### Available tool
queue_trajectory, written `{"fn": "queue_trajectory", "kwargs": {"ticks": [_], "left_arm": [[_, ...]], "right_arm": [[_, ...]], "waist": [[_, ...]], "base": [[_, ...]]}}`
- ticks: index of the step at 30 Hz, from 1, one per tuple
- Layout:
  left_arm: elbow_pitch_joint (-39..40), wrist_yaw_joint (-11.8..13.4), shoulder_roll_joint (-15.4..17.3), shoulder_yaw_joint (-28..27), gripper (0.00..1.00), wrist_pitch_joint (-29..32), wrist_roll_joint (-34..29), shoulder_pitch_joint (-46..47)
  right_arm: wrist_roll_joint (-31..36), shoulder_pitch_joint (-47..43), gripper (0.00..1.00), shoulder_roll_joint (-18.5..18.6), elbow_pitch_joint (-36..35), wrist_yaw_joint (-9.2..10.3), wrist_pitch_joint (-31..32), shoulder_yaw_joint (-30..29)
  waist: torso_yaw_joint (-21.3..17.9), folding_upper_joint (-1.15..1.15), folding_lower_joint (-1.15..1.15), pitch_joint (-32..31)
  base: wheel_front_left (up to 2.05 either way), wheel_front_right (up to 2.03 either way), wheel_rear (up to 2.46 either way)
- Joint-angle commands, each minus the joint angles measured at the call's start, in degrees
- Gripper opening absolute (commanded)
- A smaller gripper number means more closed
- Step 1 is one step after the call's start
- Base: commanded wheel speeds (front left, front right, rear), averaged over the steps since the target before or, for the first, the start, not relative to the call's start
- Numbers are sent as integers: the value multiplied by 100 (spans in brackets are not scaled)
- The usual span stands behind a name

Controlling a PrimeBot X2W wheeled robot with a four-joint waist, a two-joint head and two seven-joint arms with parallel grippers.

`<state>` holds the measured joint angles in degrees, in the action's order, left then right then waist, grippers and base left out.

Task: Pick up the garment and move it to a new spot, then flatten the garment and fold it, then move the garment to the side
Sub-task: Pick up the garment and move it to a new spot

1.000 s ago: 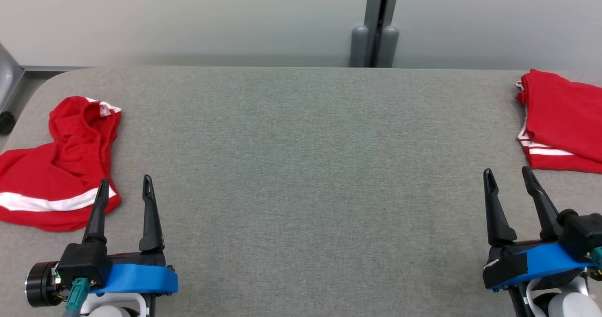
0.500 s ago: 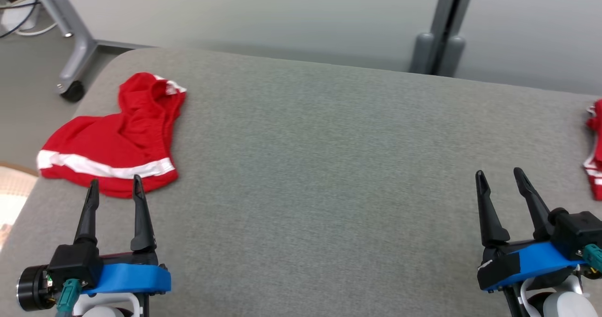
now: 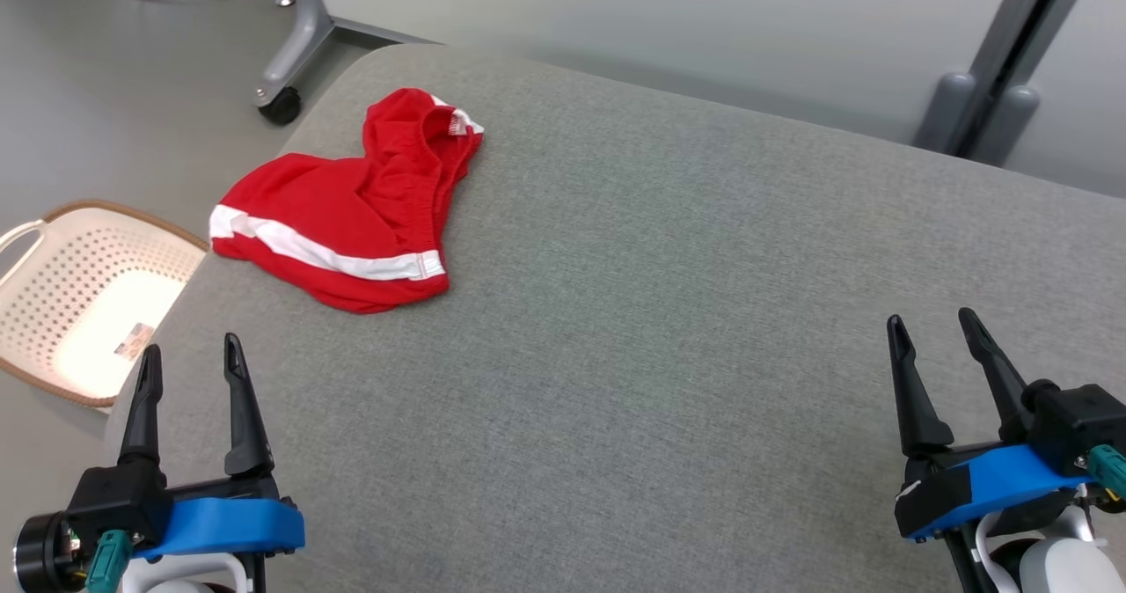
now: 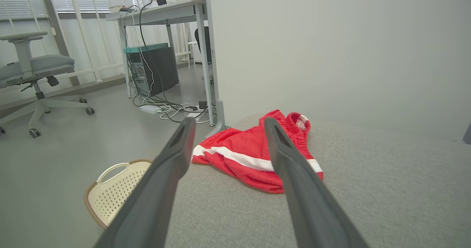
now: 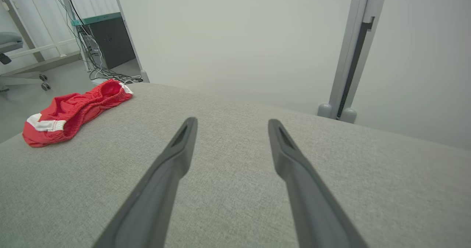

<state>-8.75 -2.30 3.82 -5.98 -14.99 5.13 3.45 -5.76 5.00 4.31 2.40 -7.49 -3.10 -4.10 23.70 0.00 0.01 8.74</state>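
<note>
1. At 9 o'clock in my head view, a cream perforated laundry basket [image 3: 62,267] sits on the floor [image 3: 132,91], just off the left edge of the table [image 3: 669,294].
2. My left gripper [image 3: 192,348] hangs at 7 o'clock over the near-left corner, fingers spread wide, holding nothing.
3. The red shorts [image 3: 343,215], white-striped, lie crumpled on the grey tabletop at 10 o'clock, near its far-left corner, well apart from both grippers.
4. My right gripper [image 3: 931,318] hovers at 4 o'clock above bare fabric, fingers wide, empty.
</note>
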Motion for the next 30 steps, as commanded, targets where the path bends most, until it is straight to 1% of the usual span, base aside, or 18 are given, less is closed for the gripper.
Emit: {"fn": "queue_trajectory", "kwargs": {"ticks": [1,7,12,15,20,25,30], "left_arm": [[13,20,1,-20,100,-28,21,-61],[33,27,-5,-77,100,-28,7,-97],[43,34,-11,-130,100,-27,34,-68],[34,-3,3,-163,100,-27,45,77],[26,-60,175,-259,100,-27,54,508],[-80,-126,430,-418,100,-27,122,1264],[-318,-190,704,-576,100,-26,212,2070]], "right_arm": [[-13,55,100,48,-5,-1,-5,8],[-29,22,100,46,16,-1,14,45],[-21,29,100,57,-4,-1,38,74],[-8,69,100,93,-65,-1,49,45],[45,163,100,187,-219,-1,118,-14],[123,312,100,333,-475,-1,232,-68],[199,424,100,475,-840,-1,369,-218]], "waist": [[86,0,-1,44],[146,0,-1,30],[88,0,-1,76],[25,0,-1,161],[-125,0,-1,386],[-354,0,-1,751],[-667,0,-1,1254]], "base": [[0,0,0],[0,0,0],[0,0,0],[0,0,0],[0,0,0],[0,0,0],[0,0,0]]}}
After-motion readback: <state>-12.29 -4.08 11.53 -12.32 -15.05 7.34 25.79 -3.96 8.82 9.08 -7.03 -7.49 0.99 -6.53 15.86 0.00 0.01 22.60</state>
